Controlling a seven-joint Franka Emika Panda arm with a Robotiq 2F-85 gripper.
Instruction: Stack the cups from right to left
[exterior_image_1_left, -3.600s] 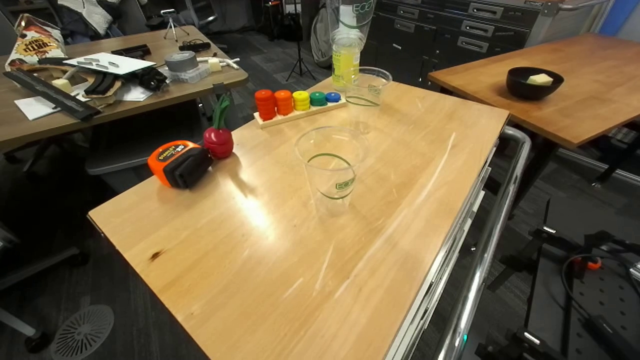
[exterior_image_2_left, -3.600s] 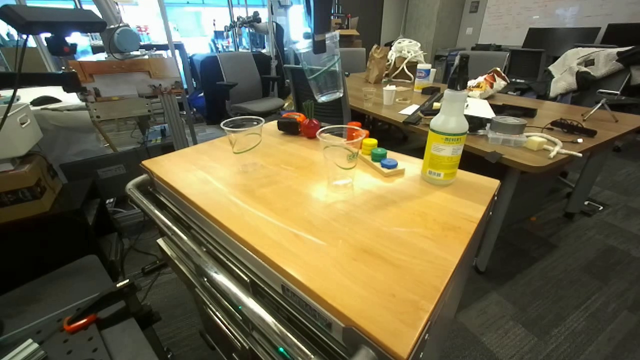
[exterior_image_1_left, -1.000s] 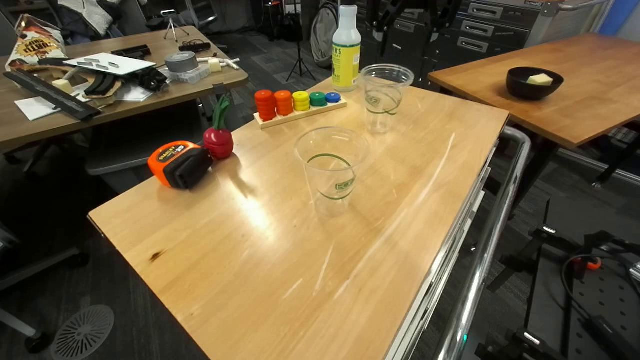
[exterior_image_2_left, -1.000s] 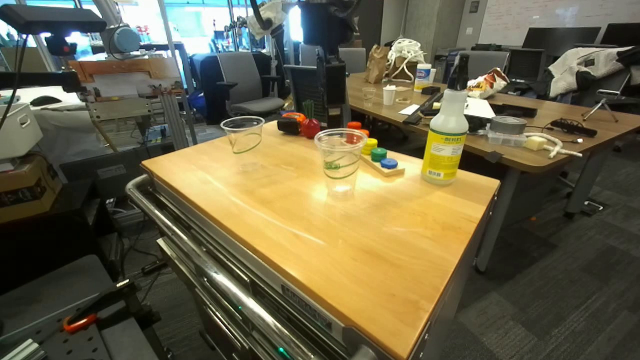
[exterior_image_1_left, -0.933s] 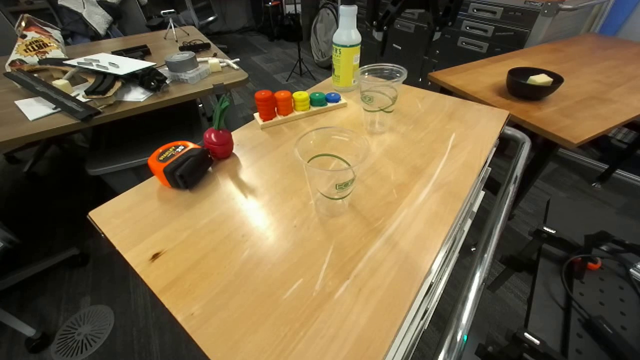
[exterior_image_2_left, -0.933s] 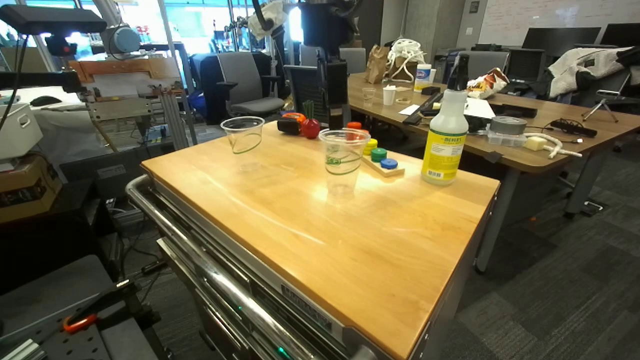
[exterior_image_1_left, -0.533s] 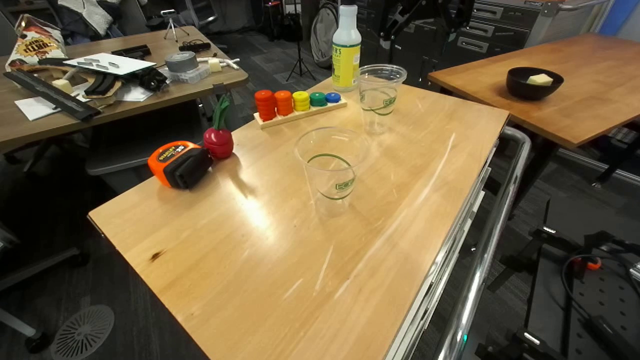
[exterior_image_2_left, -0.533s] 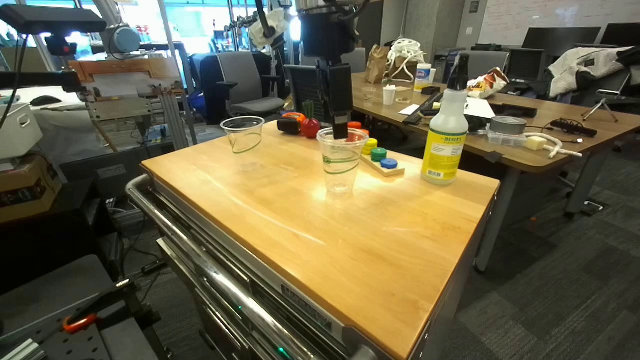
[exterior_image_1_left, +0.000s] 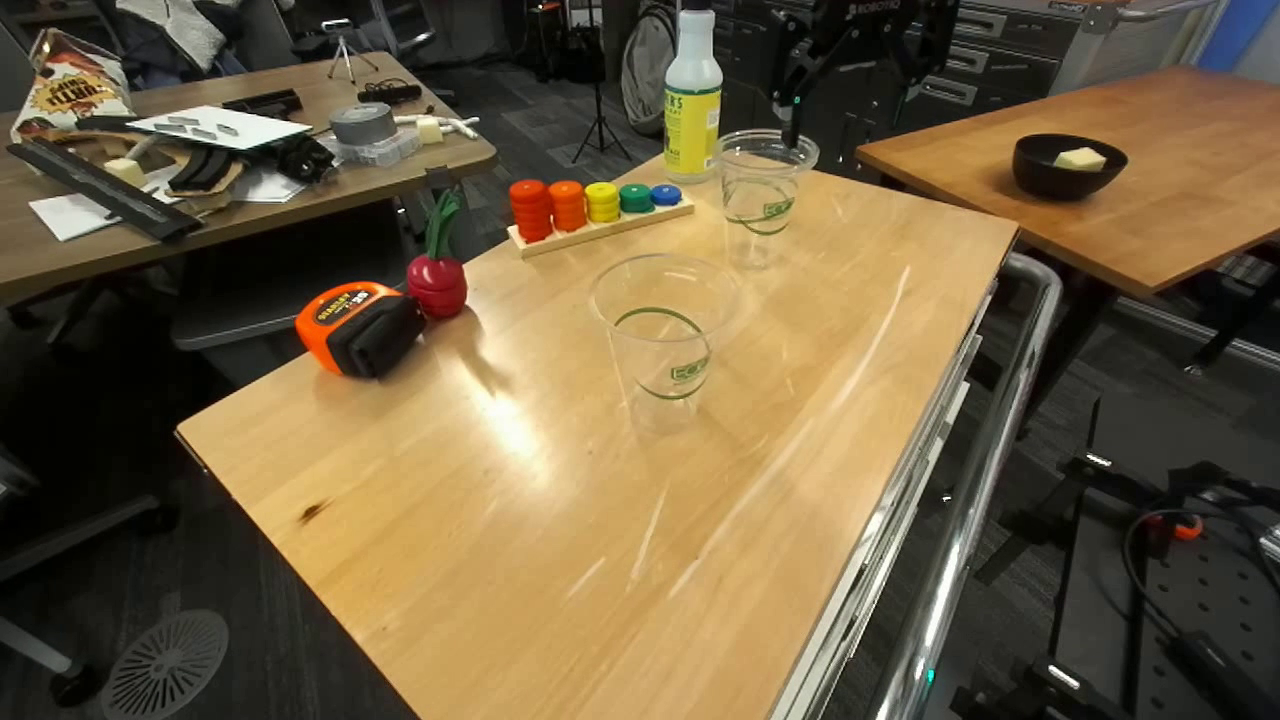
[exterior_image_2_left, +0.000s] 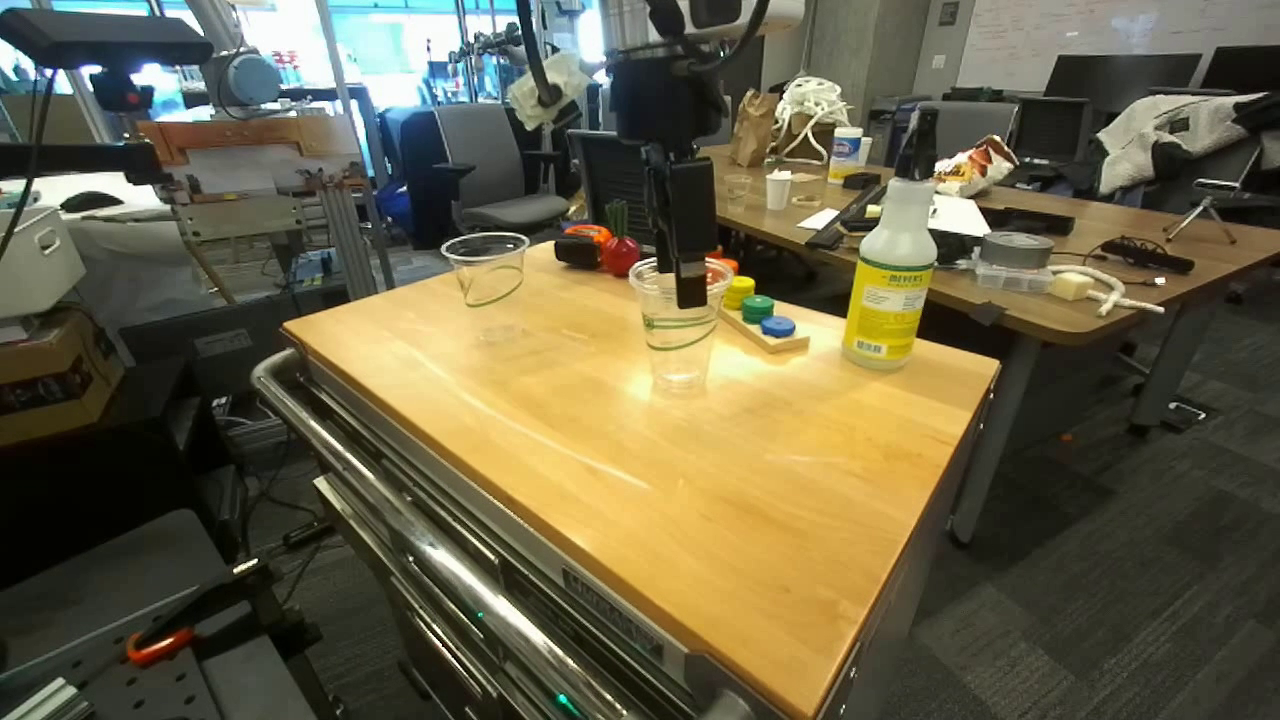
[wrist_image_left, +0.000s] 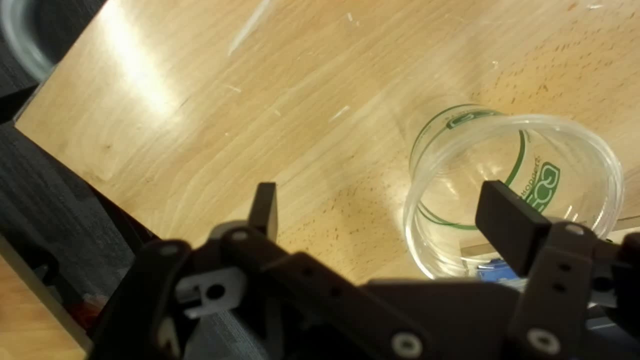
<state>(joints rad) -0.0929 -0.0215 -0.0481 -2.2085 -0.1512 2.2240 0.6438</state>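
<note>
At the far end of the wooden tabletop (exterior_image_1_left: 540, 590), as an exterior view has it, two nested cups (exterior_image_1_left: 755, 205) stand upright, one inside the other, and that's the big change: some seconds back, one of them is up in the air while its mate stands alone. Down comes the gripper (wrist_image_left: 384, 207), lower than half a second ago, and it's released, fingers (wrist_image_left: 509, 225) spread wide! One finger shows over the pair's mouth, the other off to the right, past the rim; whether either touches plastic, I can't tell. Nearer, towards the middle, the lone cup (exterior_image_1_left: 665, 350) stands upright, exactly where the earlier frames have it. Left of the pair, the ring board (exterior_image_1_left: 602, 210) holds its spot, and so does the spray bottle (exterior_image_1_left: 692, 130) just beyond it.
</note>
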